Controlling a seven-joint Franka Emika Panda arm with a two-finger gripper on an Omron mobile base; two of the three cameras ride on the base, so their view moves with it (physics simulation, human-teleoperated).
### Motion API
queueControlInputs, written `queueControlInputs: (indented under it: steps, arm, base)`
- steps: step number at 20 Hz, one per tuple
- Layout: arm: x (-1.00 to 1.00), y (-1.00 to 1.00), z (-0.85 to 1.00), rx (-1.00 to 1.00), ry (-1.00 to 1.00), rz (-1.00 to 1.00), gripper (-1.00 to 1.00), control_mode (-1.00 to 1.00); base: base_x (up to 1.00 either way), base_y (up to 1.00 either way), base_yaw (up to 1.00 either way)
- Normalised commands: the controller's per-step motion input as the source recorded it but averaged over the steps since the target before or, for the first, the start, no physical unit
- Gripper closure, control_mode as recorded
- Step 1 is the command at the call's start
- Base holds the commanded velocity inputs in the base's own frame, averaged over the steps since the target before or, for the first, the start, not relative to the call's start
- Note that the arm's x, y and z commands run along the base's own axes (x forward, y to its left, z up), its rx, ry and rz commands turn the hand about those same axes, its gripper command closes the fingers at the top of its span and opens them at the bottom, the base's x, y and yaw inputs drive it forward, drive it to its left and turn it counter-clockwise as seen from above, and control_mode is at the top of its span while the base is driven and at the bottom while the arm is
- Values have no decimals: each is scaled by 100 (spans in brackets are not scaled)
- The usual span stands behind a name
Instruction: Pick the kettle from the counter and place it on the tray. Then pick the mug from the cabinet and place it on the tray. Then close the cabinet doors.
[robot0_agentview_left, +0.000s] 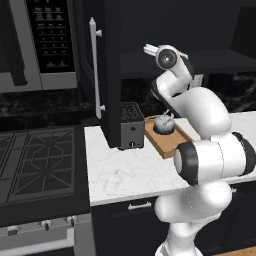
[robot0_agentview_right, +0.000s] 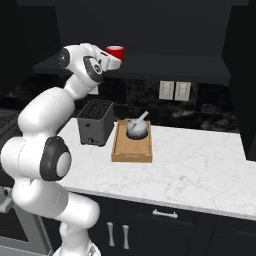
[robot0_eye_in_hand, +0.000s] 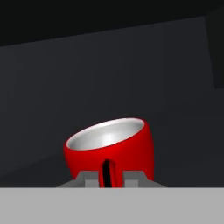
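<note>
My gripper (robot0_agentview_right: 111, 58) reaches up into the open cabinet (robot0_agentview_right: 150, 30) and is shut on the handle of the red mug (robot0_agentview_right: 115, 52). In the hand view the mug (robot0_eye_in_hand: 109, 146) sits right above the fingertips (robot0_eye_in_hand: 89, 178), its handle pinched between them and its pale inside showing. The mug is over the front part of the dark shelf (robot0_agentview_right: 165, 64); I cannot tell whether it still touches it. Below, the silver kettle (robot0_agentview_right: 137, 127) (robot0_agentview_left: 163, 123) stands in the wooden tray (robot0_agentview_right: 131, 154) (robot0_agentview_left: 172, 144) on the white counter (robot0_agentview_right: 200, 165).
One black cabinet door (robot0_agentview_left: 107, 75) with its silver bar handle (robot0_agentview_left: 93, 65) stands open at the arm's left. A toaster (robot0_agentview_right: 95, 121) stands next to the tray. The stovetop (robot0_agentview_left: 40, 160) and microwave (robot0_agentview_left: 30, 45) lie further left. Wall outlets (robot0_agentview_right: 174, 90) are behind the counter.
</note>
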Motion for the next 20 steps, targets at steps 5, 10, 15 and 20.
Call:
queueControlInputs:
  steps: [5,10,15,20]
  arm:
    - [-39,-34,12,-2,0,27,100,-100]
    - [-47,-32,31,-7,0,30,100,-100]
    - [-39,-47,38,-4,2,41,100,-100]
    - [-36,-36,32,-5,2,44,100,-100]
  base:
    - [0,0,0]
    - [0,0,0]
    - [0,0,0]
    - [0,0,0]
